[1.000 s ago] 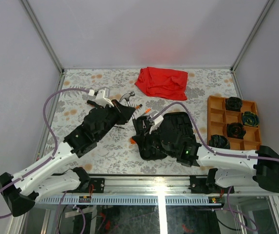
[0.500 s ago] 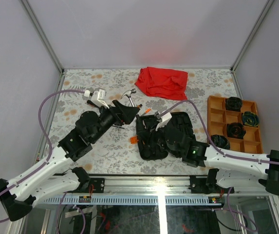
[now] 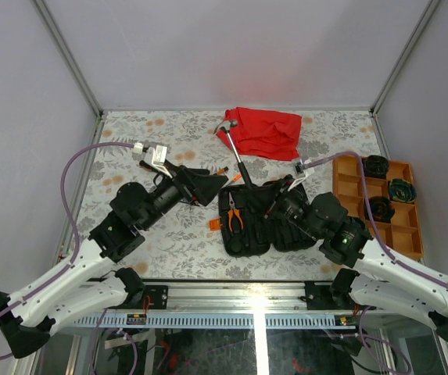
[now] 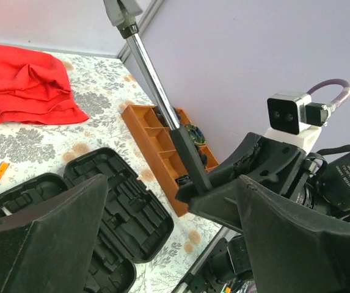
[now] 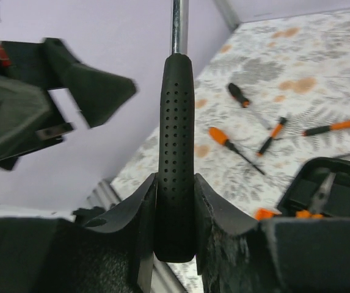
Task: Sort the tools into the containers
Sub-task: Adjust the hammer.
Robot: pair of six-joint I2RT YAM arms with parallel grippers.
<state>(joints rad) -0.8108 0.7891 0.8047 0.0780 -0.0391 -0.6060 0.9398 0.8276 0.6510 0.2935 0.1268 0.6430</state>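
The hammer [image 3: 239, 160] hangs over the open black case [image 3: 243, 238], its steel head toward the red cloth. My right gripper [image 3: 280, 201] is shut on its black handle [image 5: 175, 152], which fills the gap between both fingers. My left gripper [image 3: 220, 182] is open just left of the hammer, touching nothing; the left wrist view shows its wide fingers [image 4: 46, 238] with the case [image 4: 110, 201] between them. Pliers [image 3: 235, 219] lie in the case. Screwdrivers [image 5: 233, 143] lie loose on the table. The orange tray [image 3: 347, 183] is at the right.
A red cloth [image 3: 259, 131] lies at the back centre. Dark round items [image 3: 378, 207] fill some tray compartments. More screwdrivers [image 3: 225, 170] lie between the left gripper and the case. The two grippers are close together over the case's left edge.
My left gripper has opened and let go of the hammer. The right arm has swung right with the hammer, uncovering the case and the pliers in it.
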